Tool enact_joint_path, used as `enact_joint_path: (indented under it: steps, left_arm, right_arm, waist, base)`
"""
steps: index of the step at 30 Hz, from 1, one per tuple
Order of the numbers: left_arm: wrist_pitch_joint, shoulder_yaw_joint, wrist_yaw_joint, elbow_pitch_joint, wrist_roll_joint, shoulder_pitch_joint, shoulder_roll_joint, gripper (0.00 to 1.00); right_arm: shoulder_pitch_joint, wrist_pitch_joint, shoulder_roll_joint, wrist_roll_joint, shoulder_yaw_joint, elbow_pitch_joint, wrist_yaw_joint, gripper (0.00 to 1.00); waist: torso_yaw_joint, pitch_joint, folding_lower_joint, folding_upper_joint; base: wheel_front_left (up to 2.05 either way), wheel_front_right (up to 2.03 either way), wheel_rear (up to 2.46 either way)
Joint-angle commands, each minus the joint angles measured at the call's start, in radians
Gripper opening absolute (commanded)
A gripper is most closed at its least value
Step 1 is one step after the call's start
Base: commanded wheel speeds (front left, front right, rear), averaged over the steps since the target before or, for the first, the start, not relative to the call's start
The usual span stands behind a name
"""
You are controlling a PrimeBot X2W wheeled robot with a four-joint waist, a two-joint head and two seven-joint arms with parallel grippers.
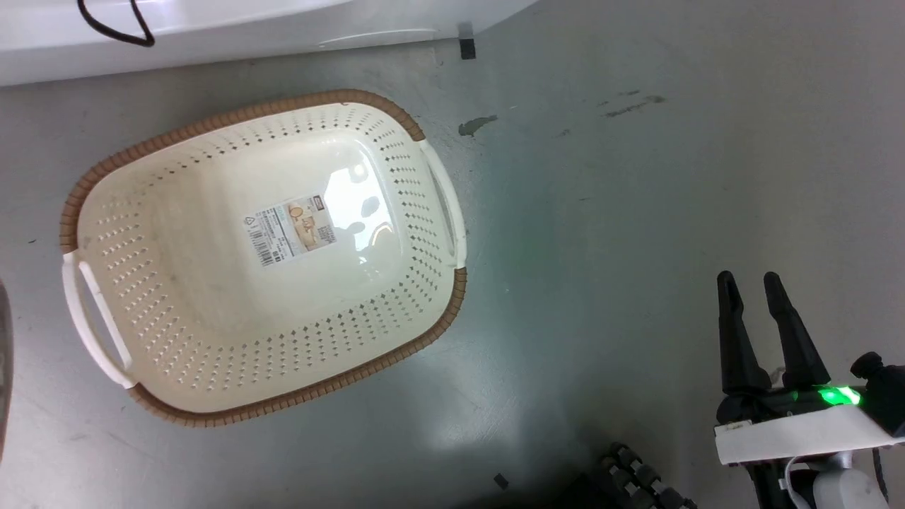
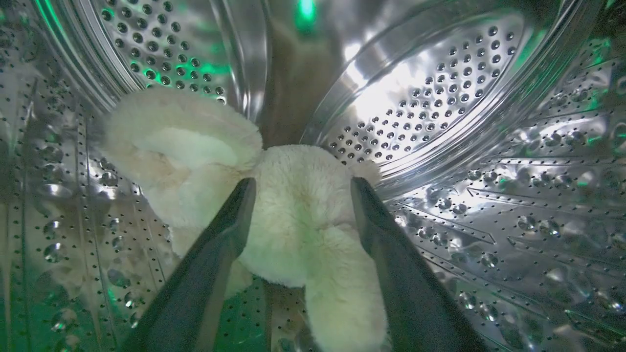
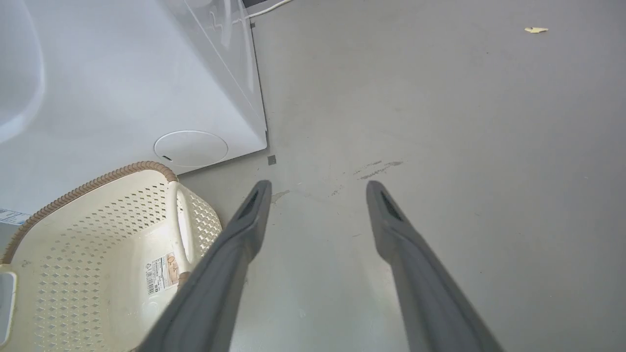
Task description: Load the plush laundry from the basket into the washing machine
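Note:
The cream-beige plush laundry point(image 2: 288, 215) lies inside the washing machine's perforated steel drum point(image 2: 440, 98), seen in the left wrist view. My left gripper point(image 2: 303, 188) is open inside the drum, its two fingers spread on either side of the plush without closing on it. The cream basket point(image 1: 261, 254) with its brown rim sits on the grey floor with nothing in it, only the label sticker point(image 1: 290, 227) on its bottom. My right gripper point(image 1: 749, 283) hangs open over bare floor, to the right of the basket point(image 3: 98, 259). The washing machine's white body point(image 3: 122, 88) stands behind the basket.
A black cable point(image 1: 113, 25) loops on the washer's white front at the head view's top left. Dark scuffs point(image 1: 629, 104) and a stain point(image 1: 477, 125) mark the floor. A small dark square marks the floor by the washer's corner.

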Motion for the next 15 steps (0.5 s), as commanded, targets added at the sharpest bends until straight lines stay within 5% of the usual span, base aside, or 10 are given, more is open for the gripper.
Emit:
enact_joint_path:
  steps: [1,15]
  left_arm:
    - [-0.010,-0.003,-0.005,0.010,-0.008,-0.011,-0.008,1.00]
    - [-0.036,-0.032,-0.014,0.006,-0.007,0.105,-0.083,1.00]
  right_arm:
    - [-0.001,-0.004,-0.002,-0.005,-0.003,-0.004,0.001,1.00]
    - [-0.044,0.003,-0.002,-0.054,-0.028,-0.011,0.001,1.00]
  waist:
    - [0.008,-0.005,0.0000,0.0000]
    - [0.106,-0.093,0.0000,0.0000]
  base:
    - [0.00,0.00,0.00]
    - [0.00,0.00,0.00]
